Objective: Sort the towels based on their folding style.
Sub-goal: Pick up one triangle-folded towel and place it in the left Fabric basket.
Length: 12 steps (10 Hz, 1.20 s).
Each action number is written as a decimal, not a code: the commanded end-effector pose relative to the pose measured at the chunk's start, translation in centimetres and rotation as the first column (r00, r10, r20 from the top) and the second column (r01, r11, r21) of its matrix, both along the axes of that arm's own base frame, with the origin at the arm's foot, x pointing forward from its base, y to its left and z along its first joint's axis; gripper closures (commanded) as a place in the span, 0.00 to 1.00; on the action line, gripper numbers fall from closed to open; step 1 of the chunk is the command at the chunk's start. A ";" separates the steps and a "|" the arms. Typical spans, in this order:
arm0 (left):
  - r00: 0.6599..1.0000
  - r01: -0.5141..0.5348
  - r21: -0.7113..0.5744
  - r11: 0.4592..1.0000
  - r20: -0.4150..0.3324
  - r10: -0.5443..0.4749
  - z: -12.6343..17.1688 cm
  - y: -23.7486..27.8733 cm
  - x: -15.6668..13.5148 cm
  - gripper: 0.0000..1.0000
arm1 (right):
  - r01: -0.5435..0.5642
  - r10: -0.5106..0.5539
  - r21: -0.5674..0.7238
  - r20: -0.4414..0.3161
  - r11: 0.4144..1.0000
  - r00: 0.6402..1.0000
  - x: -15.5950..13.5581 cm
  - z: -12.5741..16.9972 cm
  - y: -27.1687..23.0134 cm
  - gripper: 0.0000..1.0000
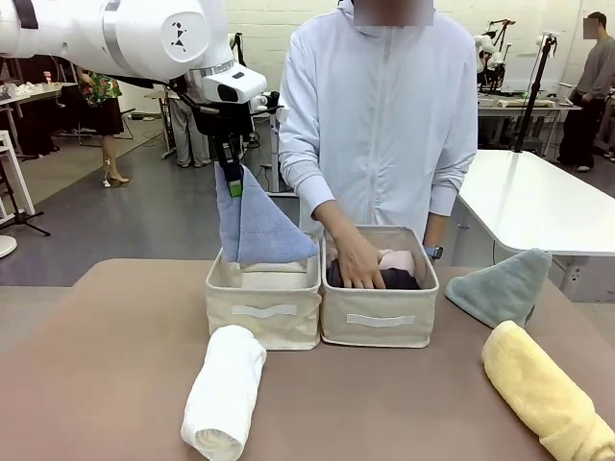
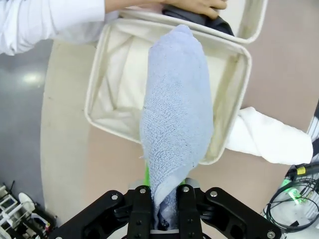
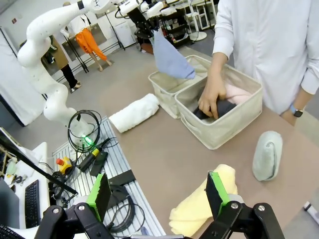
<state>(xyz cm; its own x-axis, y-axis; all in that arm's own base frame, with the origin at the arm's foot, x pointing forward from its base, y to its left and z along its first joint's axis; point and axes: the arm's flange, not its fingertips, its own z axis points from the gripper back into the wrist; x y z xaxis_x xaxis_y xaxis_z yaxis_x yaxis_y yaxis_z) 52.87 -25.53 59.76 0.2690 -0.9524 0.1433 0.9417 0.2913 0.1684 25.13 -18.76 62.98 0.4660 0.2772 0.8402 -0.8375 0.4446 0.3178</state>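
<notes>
Your left fingers clamp the light-blue folded terry towel, hanging point-up over the open left-hand beige fabric bin; right fingers spread wide.

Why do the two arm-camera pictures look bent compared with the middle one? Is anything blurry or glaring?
Front view: even room light, soft shadows, all sharp. Left wrist view: the wide lens bows the bin's rim; the blue towel is sharp up close; glare spot on the floor. Right wrist view: the same bending tilts the table; no blur.
</notes>
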 end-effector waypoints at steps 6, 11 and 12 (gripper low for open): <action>0.981 0.194 0.041 0.980 -0.012 -0.194 -4.8 -0.7 -1.2 0.85 | -0.009 0.009 0.021 0.023 1.000 1.000 0.1 0.3 -0.1 0.00; 0.967 0.249 0.160 0.955 -0.103 -0.234 -10.1 -1.4 -1.7 0.85 | -0.009 0.009 0.021 0.023 1.000 1.000 0.1 0.3 -0.1 0.00; 0.965 0.253 0.155 0.955 -0.117 -0.236 -10.8 -1.5 -1.8 0.85 | -0.009 0.009 0.021 0.023 1.000 1.000 0.1 0.3 -0.1 0.00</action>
